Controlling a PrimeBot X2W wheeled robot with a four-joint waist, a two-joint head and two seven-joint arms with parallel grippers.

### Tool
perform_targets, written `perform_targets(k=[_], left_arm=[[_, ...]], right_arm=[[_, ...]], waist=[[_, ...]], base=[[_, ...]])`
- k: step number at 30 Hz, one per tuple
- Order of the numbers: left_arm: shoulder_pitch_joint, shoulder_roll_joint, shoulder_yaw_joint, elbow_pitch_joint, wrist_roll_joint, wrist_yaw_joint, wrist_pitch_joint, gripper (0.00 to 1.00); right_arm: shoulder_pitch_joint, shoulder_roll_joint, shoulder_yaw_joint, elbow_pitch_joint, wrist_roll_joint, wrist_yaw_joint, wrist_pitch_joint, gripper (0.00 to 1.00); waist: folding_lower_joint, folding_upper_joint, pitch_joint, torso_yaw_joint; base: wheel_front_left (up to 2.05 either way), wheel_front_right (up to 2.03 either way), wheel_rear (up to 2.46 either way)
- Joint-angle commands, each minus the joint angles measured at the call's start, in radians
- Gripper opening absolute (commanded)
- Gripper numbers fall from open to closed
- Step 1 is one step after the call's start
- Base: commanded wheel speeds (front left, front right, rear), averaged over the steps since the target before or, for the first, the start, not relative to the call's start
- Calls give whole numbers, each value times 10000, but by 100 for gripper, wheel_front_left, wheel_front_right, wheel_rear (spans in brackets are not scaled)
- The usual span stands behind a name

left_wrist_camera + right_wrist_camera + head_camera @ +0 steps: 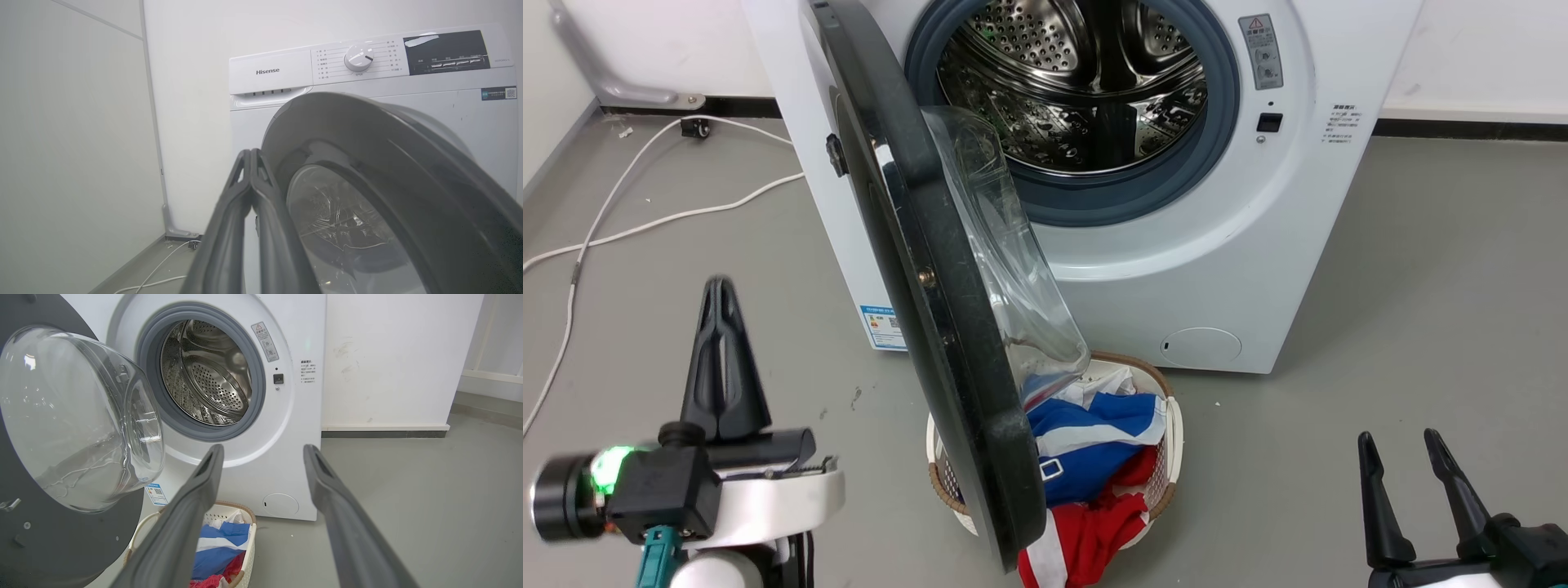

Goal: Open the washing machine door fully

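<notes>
The left tool (719, 287) hovers clenched on nothing, near the outer face of the washing machine door (931, 327). The door stands about half open, hinged at the left of the washing machine (1176, 269) and hanging over the laundry basket (1174, 408). The right tool (1409, 447) sits released, well apart. A push from the left tool on that outer face would likely swing the door shut rather than wider.
</notes>
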Motion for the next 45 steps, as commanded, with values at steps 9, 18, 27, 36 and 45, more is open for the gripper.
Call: perform_targets(k=[9,18,27,36,45], left_arm=[[-1062,293,-1116,-1826,573,-441,-19,0],[-1282,231,-3194,-2277,982,-1088,-14,0],[-863,96,-4951,-1593,919,-1669,48,0],[-284,228,-5908,-501,758,-1911,157,0],[179,210,-6280,527,592,-1848,97,0]], right_arm=[[101,36,63,6,28,1,-21,100],[153,38,92,78,151,1,-22,100],[111,37,81,110,146,1,-22,100],[70,37,131,179,83,1,-22,100],[39,36,145,218,-9,1,-22,100]], waist=[[0,0,-61,-68],[0,0,-105,-71],[0,0,-100,-3],[0,0,-42,-24],[0,0,60,8]], base=[[0,0,0],[0,0,0],[0,0,0],[0,0,0],[0,0,0]])
